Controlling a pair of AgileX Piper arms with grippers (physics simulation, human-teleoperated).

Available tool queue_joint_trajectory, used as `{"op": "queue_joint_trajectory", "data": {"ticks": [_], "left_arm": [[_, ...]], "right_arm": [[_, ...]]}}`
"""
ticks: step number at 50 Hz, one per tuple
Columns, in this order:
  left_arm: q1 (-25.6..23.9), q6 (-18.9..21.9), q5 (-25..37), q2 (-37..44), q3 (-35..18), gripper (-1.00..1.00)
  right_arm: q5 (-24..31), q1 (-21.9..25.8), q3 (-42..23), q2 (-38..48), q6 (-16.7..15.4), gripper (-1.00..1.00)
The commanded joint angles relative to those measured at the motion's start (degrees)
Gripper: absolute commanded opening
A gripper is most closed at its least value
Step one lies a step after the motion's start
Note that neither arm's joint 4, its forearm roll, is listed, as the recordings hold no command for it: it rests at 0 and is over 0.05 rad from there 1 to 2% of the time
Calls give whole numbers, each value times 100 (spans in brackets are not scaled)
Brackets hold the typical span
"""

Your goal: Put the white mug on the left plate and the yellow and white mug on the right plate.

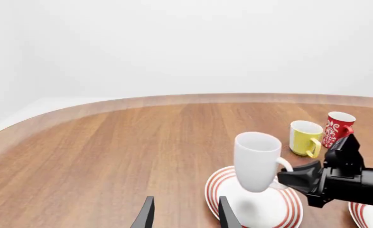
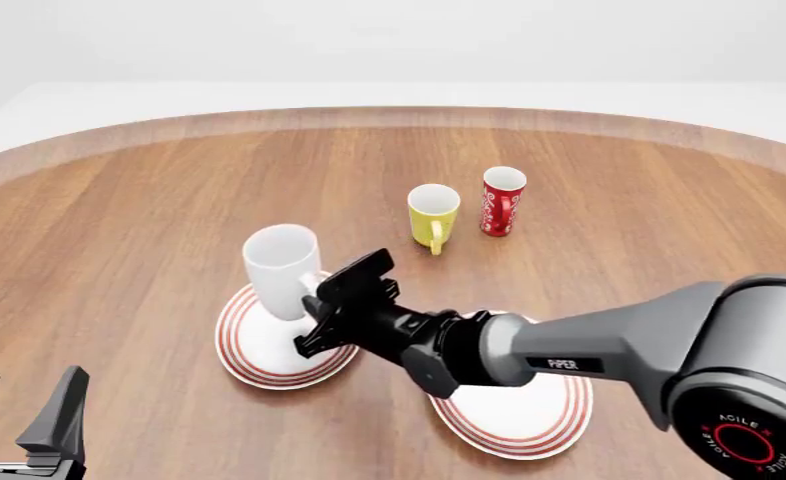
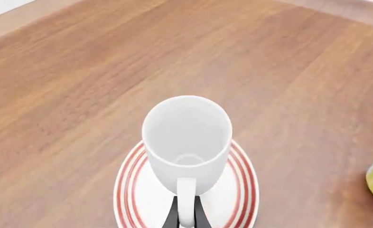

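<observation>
The right end effector (image 2: 316, 318) is closed on the loop handle of the large plain all-white ceramic mug (image 2: 282, 270), holding it upright just above the left round white plate with thin red rings at its rim (image 2: 241, 350); the left wrist view shows a shadow on the plate under the mug's base, so I judge it not yet set down. To do this step well, the mug should go straight down onto the plate's middle and stay level, and the fingers should part only once the base rests flat, so the mug does not tip. The left end effector (image 1: 185, 214) hangs low near the edge of the brown wooden desk (image 2: 126, 220), fingers spread apart, gripping nothing. The white mug looks empty inside. The small yellow mug with a white interior (image 2: 433, 216) also looks empty; it stands on the desk just beside a slim red cup with white markings (image 2: 503, 201). The right ringed plate (image 2: 527, 418) carries nothing.
</observation>
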Motion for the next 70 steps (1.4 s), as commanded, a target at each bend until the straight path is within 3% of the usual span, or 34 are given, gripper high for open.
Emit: {"op": "queue_joint_trajectory", "data": {"ticks": [1, 70], "left_arm": [[0, 0, 0, 0, 0, 100], [0, 0, 0, 0, 0, 100]], "right_arm": [[80, 38, -121, 77, 50, -100], [259, 49, -310, 390, 157, -100]]}}
